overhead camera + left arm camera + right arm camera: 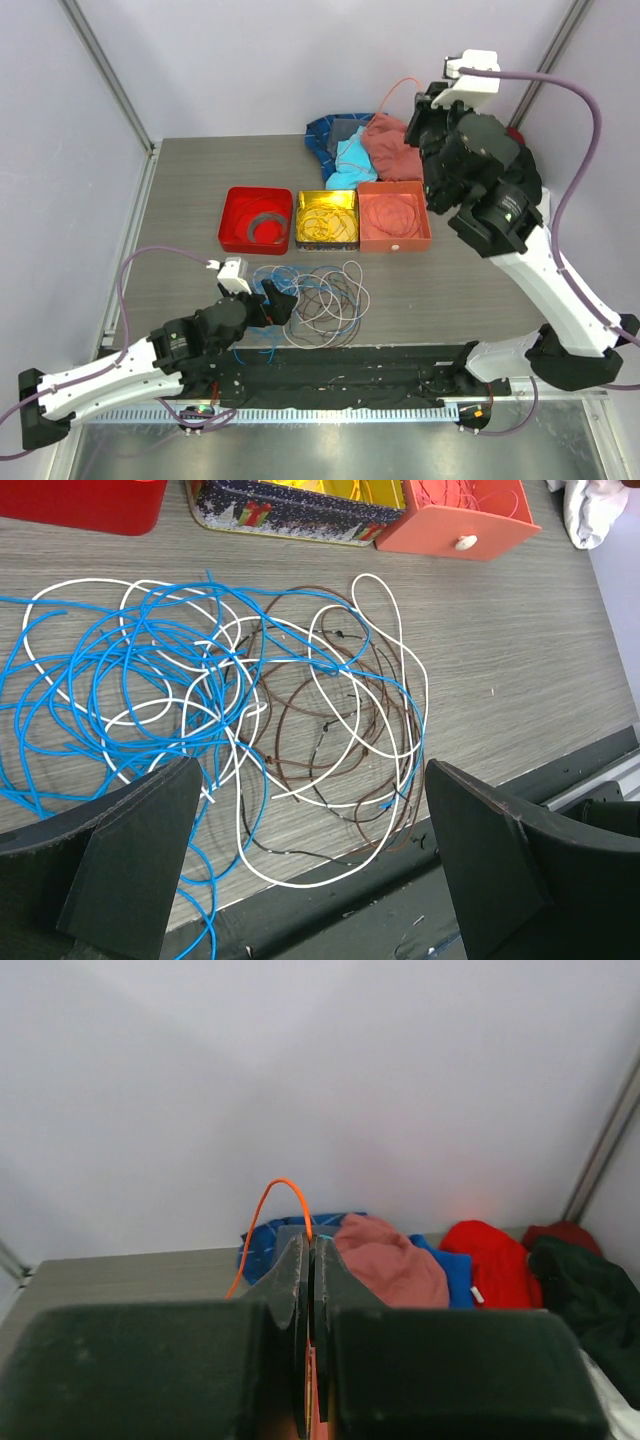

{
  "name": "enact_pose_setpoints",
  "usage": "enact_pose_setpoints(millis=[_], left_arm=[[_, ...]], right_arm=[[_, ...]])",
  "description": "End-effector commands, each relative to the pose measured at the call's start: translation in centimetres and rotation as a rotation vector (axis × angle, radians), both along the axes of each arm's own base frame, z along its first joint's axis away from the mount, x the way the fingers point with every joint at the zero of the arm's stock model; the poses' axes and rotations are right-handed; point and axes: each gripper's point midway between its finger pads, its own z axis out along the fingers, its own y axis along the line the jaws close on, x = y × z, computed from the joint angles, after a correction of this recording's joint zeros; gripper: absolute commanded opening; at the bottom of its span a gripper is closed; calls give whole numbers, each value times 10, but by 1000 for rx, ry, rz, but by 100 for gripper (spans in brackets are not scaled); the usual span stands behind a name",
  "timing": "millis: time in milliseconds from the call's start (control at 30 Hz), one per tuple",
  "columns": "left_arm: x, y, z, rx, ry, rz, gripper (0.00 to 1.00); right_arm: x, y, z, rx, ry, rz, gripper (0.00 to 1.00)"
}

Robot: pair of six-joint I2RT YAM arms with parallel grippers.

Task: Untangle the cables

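On my left, at about 8 o'clock in the top view, the left arm (150,352) lies low over the desk (200,170). Its jaws are spread wide and hold nothing, with one finger on either side of the near edge of the cables (318,300). I read that as lined up to pick a strand. The heap sits just right of those jaws, around 6 o'clock from the trays. In the wrist view it is a loose knot (250,710), with blue loops crowding the left, white running through, and brown and dark strands on the right. Behind it stand three containers in a row. The red tray (226,215) holds a grey coil, the gold tin (299,222) holds yellow wire, and the orange box (396,243) holds orange-red wire. To me that looks like sorting by colour, which would explain the far side. At 1 o'clock the right arm (500,215) is reared high, its jaws pinched shut on an orange cable (392,90) that arches up from between the fingers (262,1200), probably to draw it free for the orange box. The clothes pile (345,150) sits at 12 o'clock and plays no part. I can read no writing. The tin's side has a gift-box pattern (250,512), and the orange box only a white knob (466,542).
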Motion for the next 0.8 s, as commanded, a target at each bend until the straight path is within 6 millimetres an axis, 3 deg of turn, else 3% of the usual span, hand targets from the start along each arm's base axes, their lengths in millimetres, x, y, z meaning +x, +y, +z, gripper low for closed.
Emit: enact_pose_setpoints(millis=[0, 300, 333, 367, 433, 467, 533, 567, 633, 667, 767], left_arm=[[1, -6, 14, -47, -27, -12, 100], [-1, -6, 9, -43, -13, -15, 100], [-1, -6, 9, -44, -13, -15, 100], [-1, -6, 9, -48, -13, -18, 100], [-1, -7, 9, -54, -15, -17, 100], [-1, -8, 8, -54, -15, -21, 100], [0, -8, 8, -52, -14, -19, 100], [0, -8, 8, -49, -13, -19, 100], [0, -10, 6, -43, -7, -21, 100], [0, -10, 5, -43, -5, -22, 100], [-1, -12, 2, -41, 8, -25, 100]], right_arm=[[23, -15, -7, 78, 30, -1, 1], [69, -22, -40, 67, 85, -24, 1], [71, -24, -41, 67, 78, -27, 1], [76, -23, -54, 46, 94, -34, 1], [78, -31, -53, 66, 63, -49, 1], [82, -31, -67, 51, 81, -53, 1], [82, -36, -67, 71, 53, -58, 1], [86, -36, -83, 59, 74, -60, 1], [86, -39, -85, 73, 51, -59, 1], [88, -38, -103, 61, 74, -60, 1], [89, -35, -125, 76, 100, -47, 1]])
